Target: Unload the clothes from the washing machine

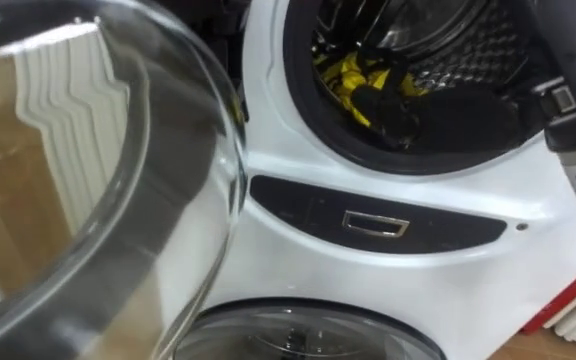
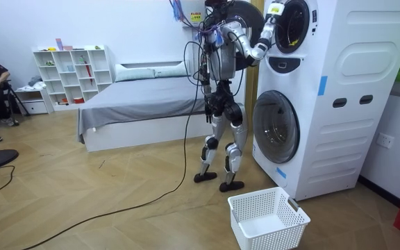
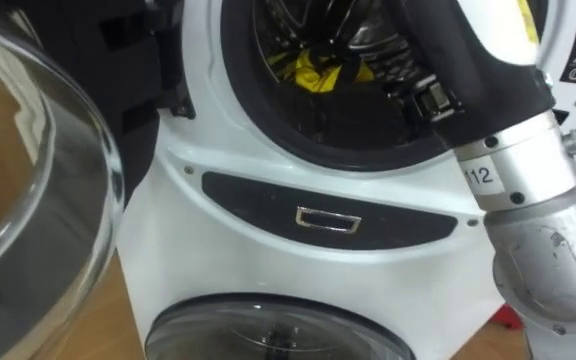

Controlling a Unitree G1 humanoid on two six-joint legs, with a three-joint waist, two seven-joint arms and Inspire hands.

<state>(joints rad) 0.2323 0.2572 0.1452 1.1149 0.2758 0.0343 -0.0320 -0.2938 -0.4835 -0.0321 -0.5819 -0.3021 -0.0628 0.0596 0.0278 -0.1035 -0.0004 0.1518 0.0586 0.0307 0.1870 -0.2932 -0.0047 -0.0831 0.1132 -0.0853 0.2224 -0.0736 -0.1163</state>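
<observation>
One arm reaches up to the washing machine's (image 2: 328,104) upper drum (image 1: 468,45), where the right hand (image 1: 388,110) is at the opening, near the yellow clothes. Whether it grasps them, I cannot tell. Beside it the glass door (image 1: 118,160) stands open.

Right hand (image 1: 400,108) at upper drum's opening, dark on dark, outline lost. Yellow cloth (image 1: 353,75) just left of hand, partly covered by dark cloth, extent unreadable. Drum top cut by view's upper edge. Open door glass (image 1: 88,150) far left of hand, blurred, cropped left and top. Lower door (image 1: 298,335) cropped at bottom.
</observation>
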